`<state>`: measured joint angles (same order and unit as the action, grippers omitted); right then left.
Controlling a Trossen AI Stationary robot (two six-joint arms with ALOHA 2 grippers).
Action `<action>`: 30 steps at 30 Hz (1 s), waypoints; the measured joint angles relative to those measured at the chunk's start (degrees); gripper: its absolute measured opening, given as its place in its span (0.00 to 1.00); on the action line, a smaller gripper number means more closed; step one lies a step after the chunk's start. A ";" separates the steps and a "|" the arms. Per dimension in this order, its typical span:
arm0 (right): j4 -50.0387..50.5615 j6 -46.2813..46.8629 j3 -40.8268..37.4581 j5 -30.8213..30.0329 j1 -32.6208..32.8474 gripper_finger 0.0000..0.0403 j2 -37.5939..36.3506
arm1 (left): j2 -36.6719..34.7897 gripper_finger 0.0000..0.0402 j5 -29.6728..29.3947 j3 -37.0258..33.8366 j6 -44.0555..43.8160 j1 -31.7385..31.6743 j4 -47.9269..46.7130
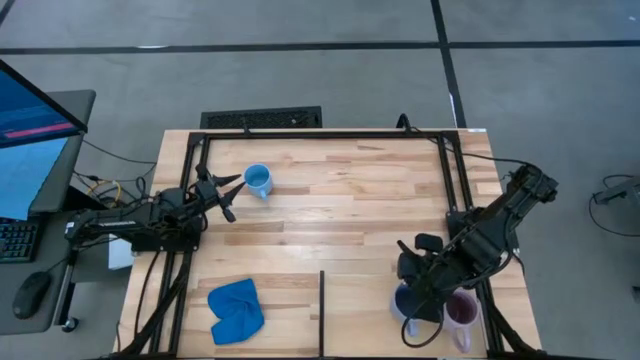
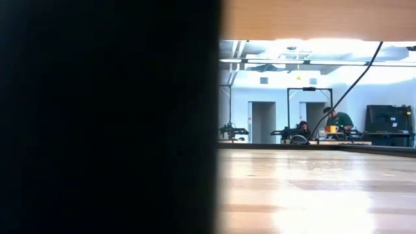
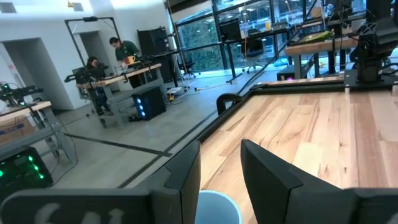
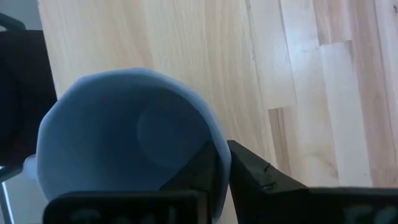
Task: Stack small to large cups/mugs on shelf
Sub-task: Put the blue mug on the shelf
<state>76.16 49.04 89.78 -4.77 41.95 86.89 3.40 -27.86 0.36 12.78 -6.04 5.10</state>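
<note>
The right tool (image 1: 425, 290) is pinching the grey-blue mug's (image 4: 124, 149) rim, half hiding it beside the lilac mug (image 1: 462, 310), while the left tool (image 1: 232, 193) is sitting part-open beside the sky-blue mug (image 1: 258, 181).

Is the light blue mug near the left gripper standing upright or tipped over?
Upright. In the high view, the light blue mug shows its round open mouth facing up, standing on the table beside the left gripper.

We are looking at blues against pale wood.
We are seeing a light sky-blue ceramic mug (image 1: 258, 180), a dull grey-blue ceramic mug (image 4: 127, 143), a pale lilac-purple ceramic mug (image 1: 462, 311) and a bright blue crumpled cloth (image 1: 236, 309), all showing plain colour on the pale butcher-block wooden tabletop (image 1: 340, 215) striped with darker planks and framed by thin black metal rails (image 1: 320, 134).
</note>
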 joint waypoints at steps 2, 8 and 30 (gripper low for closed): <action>-0.27 0.00 0.00 0.19 -0.04 0.14 0.00 | 0.00 0.27 0.00 0.01 0.00 -0.02 0.00; -2.25 -0.02 -0.09 0.39 -0.04 0.15 0.00 | 0.00 0.27 0.00 0.00 0.00 -0.01 0.00; -2.25 0.02 -0.09 3.21 -0.04 0.16 0.00 | 0.00 0.27 0.00 0.01 0.00 -0.01 0.00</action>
<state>73.91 49.06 89.69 -1.56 41.91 86.89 3.40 -27.86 0.37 12.78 -6.05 5.10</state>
